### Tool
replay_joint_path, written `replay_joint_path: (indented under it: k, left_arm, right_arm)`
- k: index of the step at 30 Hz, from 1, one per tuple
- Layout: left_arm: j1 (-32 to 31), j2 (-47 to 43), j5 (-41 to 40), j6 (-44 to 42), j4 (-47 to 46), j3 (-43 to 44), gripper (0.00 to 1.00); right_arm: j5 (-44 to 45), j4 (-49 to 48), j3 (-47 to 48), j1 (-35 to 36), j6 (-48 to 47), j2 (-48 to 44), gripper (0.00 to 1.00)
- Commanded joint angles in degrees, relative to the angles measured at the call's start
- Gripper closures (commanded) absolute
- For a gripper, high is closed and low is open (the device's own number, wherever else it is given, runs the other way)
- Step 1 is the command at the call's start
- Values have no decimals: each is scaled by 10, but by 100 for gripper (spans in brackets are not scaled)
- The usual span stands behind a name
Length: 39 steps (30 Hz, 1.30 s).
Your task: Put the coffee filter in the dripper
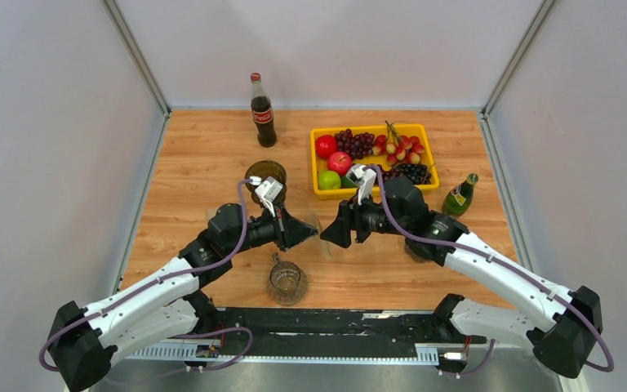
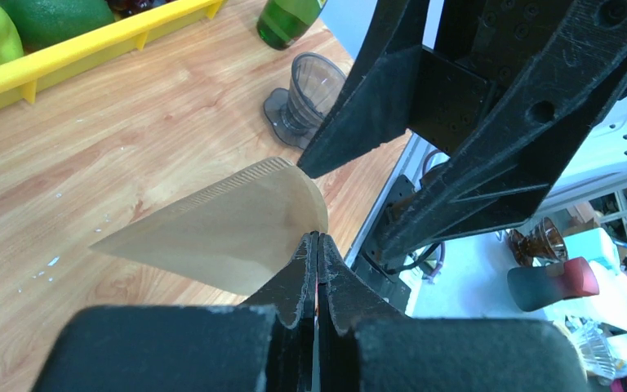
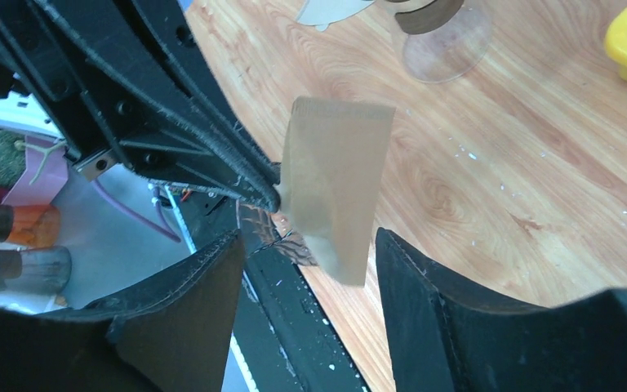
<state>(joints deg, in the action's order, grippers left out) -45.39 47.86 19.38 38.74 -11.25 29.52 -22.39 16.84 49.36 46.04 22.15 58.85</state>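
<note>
The left claw point(image 2: 318, 238) pinched the folded coffee filter point(image 2: 229, 229) above the table point(image 1: 212, 155). The right claw point(image 3: 309, 238) gaped wide around it. The cone likely needed opening before it went into the dripper point(image 1: 286, 282).

On my feed the left arm point(image 1: 143, 296) and right arm point(image 1: 502, 273) both wear white shells over their long links, with black joints and black bases. A purple cable point(image 1: 243, 214) loops along each one. The left gripper point(image 1: 312, 231) and right gripper point(image 1: 331, 234) are matte black, rough-textured wedges. A small white camera block point(image 1: 270, 191) sits on each wrist.
</note>
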Motion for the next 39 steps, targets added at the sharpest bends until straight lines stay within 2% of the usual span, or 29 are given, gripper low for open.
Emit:
replay_joint_path:
  k: [1, 21, 31, 39]
  left_arm:
    - [-2, 8, 18, 11, -21, 27, 100]
    - [-2, 11, 19, 15, -20, 26, 100]
    - [-2, 14, 10, 23, -30, 27, 100]
    - [-2, 25, 12, 31, -40, 27, 100]
  right_arm:
    - [49, -20, 27, -3, -6, 16, 37]
    - [192, 3, 28, -3, 22, 47, 38]
    - [111, 5, 10, 1, -11, 70, 49]
    - [77, -4, -6, 4, -14, 66, 49]
